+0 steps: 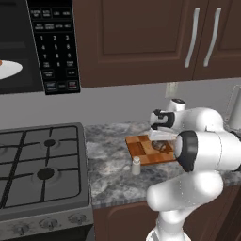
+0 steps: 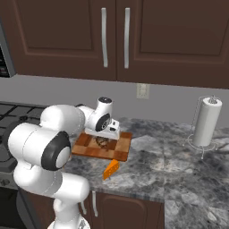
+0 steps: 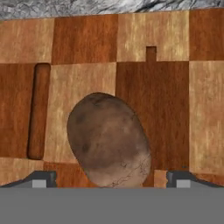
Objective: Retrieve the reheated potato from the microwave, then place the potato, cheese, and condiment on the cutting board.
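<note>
Looking at it now, the potato sits on the cutting board, dead centre in the hand view, with the gripper jaws spread wide either side and clamped on nothing. It looks firm, a bit lumpy and not heavy, so I'd pinch across the narrow middle. One potato, one board. One condiment shaker stands off the board's 7 o'clock corner, light and tippy, so grab the body. One cheese wedge lies off the board on the counter, softish
</note>
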### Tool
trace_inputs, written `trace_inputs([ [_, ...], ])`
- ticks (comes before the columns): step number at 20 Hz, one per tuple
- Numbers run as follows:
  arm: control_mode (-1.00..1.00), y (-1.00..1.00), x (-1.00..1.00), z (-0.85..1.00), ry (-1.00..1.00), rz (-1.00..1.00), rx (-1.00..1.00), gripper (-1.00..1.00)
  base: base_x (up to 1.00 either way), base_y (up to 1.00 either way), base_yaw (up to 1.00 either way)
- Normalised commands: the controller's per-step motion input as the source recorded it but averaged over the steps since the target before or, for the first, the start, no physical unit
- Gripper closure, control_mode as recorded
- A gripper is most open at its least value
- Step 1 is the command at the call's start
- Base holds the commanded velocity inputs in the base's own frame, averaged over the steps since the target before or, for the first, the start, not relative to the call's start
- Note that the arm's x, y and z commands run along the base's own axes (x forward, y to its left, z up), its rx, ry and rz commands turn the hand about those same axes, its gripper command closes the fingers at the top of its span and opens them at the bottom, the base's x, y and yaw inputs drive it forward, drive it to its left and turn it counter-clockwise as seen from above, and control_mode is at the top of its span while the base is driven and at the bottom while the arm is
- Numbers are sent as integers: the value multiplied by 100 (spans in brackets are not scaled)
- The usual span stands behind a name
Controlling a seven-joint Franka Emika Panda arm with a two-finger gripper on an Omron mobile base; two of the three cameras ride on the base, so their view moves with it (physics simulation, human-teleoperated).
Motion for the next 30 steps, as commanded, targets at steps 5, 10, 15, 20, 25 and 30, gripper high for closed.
trace_inputs([
  [5, -100, -2, -90, 18, -12, -2, 0, -100, 0, 0, 0],
  [10, -100, -8, -60, 32, -8, -4, 0, -100, 0, 0, 0],
  [15, -100, -27, -17, 27, -1, -11, -3, -100, 0, 0, 0],
  [20, -100, -48, 0, 2, 0, -14, -3, -100, 0, 0, 0],
  [25, -100, -54, 0, 0, 0, -13, 0, -100, 0, 0, 0],
  [30, -100, -31, -4, -11, 7, -9, 0, -100, 0, 0, 0],
])
